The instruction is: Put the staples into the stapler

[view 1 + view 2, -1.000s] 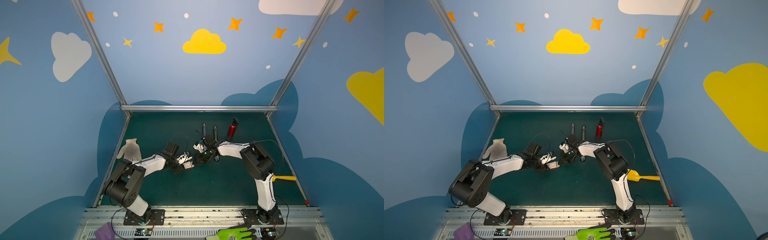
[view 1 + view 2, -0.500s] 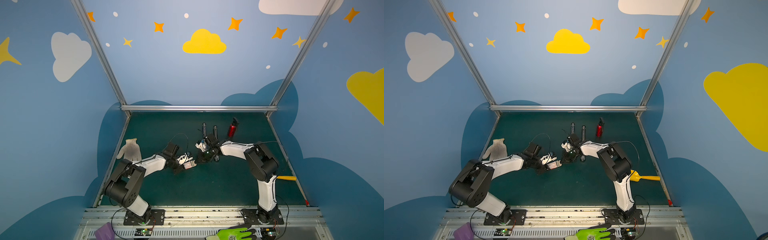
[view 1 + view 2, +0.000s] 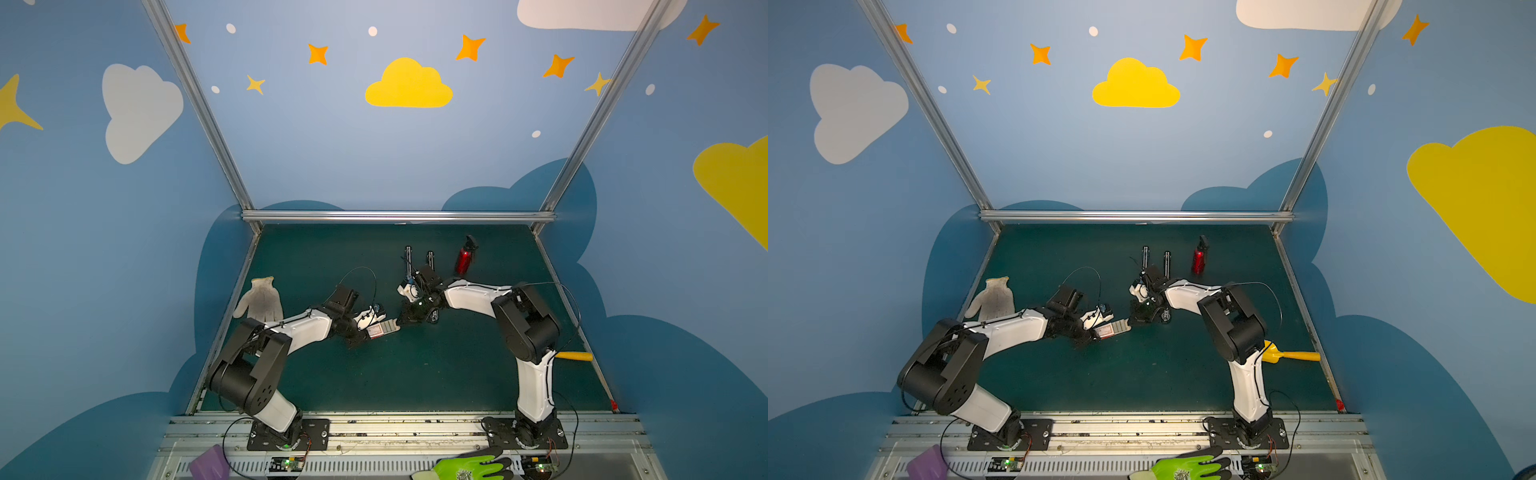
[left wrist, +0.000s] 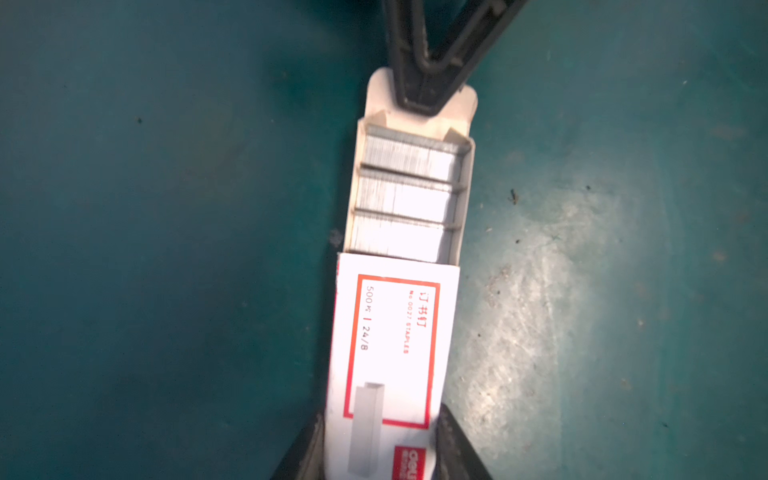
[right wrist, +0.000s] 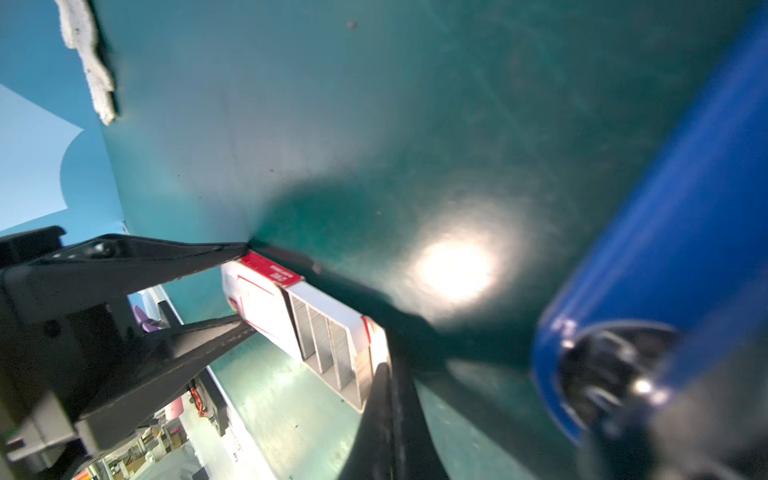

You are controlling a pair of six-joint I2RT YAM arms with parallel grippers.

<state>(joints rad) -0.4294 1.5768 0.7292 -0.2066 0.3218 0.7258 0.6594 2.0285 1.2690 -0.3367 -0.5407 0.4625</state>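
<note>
The staples (image 3: 376, 331) (image 3: 1104, 331) are a white box with a red frame, low over the green mat mid-table. My left gripper (image 4: 382, 444) (image 3: 365, 328) is shut on the box's sleeve. The inner tray (image 4: 407, 195) (image 5: 332, 349) is slid out and shows rows of silver staples. My right gripper (image 5: 386, 374) (image 3: 401, 323) is shut on the tray's end flap (image 4: 461, 108). I cannot tell which thing is the stapler. Two slim black bars (image 3: 419, 258) stand at the back. A blurred blue body (image 5: 673, 232) with a black end lies beside the right gripper.
A white knit glove (image 3: 259, 299) lies at the left edge. A red bottle (image 3: 464, 259) stands at the back. A yellow tool (image 3: 575, 356) lies by the right edge. On the front rail are a green glove (image 3: 469, 467) and a purple piece (image 3: 210, 465).
The right arm's elbow has swung a little to the right while its gripper stays at the tray. The left gripper still holds the box in the same place.
</note>
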